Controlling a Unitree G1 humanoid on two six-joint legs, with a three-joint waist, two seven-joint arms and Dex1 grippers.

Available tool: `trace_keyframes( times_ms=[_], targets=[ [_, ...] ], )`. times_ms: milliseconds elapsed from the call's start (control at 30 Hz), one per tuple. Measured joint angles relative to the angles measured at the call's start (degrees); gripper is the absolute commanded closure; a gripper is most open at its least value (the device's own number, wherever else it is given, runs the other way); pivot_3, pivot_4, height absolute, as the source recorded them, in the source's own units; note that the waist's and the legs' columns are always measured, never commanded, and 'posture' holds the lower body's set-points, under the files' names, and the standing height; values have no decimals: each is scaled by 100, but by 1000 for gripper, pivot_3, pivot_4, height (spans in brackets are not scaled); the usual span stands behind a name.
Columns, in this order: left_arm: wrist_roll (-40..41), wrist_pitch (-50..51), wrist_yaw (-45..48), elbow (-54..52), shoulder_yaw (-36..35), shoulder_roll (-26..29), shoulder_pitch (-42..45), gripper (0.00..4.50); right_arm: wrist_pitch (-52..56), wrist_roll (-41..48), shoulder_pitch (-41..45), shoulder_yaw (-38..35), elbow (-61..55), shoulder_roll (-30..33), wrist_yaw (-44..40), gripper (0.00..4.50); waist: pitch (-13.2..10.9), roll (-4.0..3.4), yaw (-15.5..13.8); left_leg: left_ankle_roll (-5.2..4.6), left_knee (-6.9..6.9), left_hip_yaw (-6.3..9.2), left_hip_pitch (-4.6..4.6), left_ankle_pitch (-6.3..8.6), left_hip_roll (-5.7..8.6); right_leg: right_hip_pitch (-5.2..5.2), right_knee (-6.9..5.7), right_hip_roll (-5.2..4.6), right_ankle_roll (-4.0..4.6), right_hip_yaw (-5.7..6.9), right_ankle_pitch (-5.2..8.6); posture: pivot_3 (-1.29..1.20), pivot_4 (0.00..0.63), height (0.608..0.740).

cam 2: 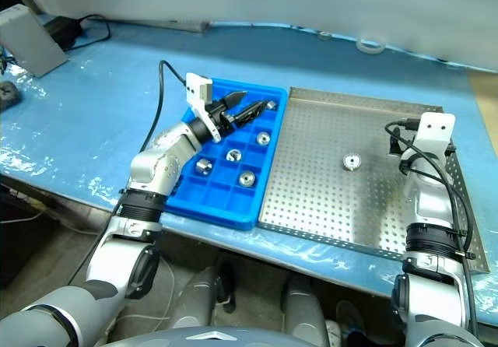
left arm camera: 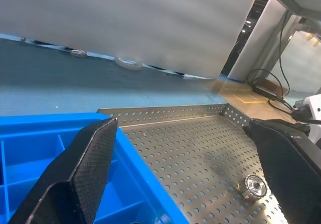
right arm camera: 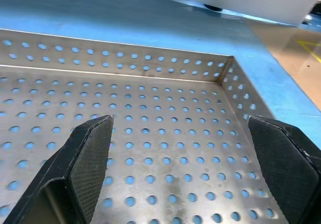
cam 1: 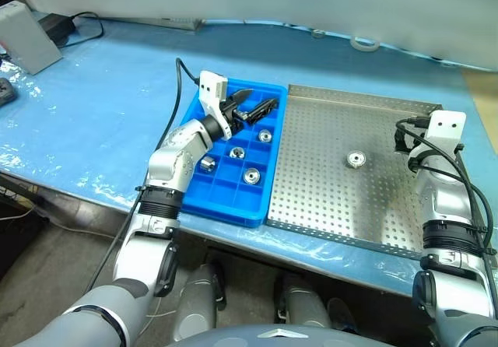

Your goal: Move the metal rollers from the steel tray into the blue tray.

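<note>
Hovering over blue tray [cam 1: 204, 198], left hand [cam 1: 257, 106] spread, empty | right hand [right arm camera: 185, 174] spread over steel tray [cam 1: 389, 113] | one roller [cam 1: 355, 159] remained there

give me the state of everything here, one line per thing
bright blue plastic compartment tray: holds five shiny metal rollers, each in its own cell
silver perforated steel tray: one metal roller left lying on its base
left gripper: open, empty, above the blue tray's far end
right gripper: open, empty, over the steel tray's right part
</note>
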State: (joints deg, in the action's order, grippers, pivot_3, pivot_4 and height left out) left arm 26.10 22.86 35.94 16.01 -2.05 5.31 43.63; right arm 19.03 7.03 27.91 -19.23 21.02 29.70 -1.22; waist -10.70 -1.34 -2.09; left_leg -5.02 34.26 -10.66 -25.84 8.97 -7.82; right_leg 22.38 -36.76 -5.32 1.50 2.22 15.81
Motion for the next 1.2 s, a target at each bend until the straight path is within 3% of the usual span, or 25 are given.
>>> trace_keyframes(
  times_ms=[100,267,367,633,933,1200],
  targets=[
    [0,1,-2,-1,-1,5,-4,12,99,222,-81,125,-307,-49,-542,0,0,0,-3,0,-1,0,-1,0,0,2,0,0,0,0,0,-124,150,740],
    [3,16,4,-14,1,16,-6,12,592,1412,-400,489,-1965,105,-2479,0,-1,-1,-10,-2,-5,0,-1,1,-3,-1,7,0,0,0,0,-131,150,740],
    [3,17,6,-21,-1,23,-8,12,822,1798,-577,603,-2572,367,-3163,0,-1,0,-45,-3,-4,3,2,1,-3,-10,11,-1,0,5,0,-131,150,740],
    [3,20,5,-27,7,9,-27,12,339,1007,-949,765,-1783,456,-3060,0,-2,4,-21,1,-4,3,7,-1,-1,-11,15,-1,6,0,-3,-131,150,740],
    [1,34,5,-31,24,1,-55,12,140,648,-1312,1072,-1660,397,-3215,0,-3,4,-4,-1,-9,2,4,-1,-2,-4,14,0,6,-1,-3,-138,150,740],
    [1,79,6,-32,33,24,-57,12,-264,230,-1133,1122,-809,265,-2647,0,-3,5,-4,0,-7,1,14,-1,0,-14,15,0,6,-6,-3,-140,150,740]
  ],
)
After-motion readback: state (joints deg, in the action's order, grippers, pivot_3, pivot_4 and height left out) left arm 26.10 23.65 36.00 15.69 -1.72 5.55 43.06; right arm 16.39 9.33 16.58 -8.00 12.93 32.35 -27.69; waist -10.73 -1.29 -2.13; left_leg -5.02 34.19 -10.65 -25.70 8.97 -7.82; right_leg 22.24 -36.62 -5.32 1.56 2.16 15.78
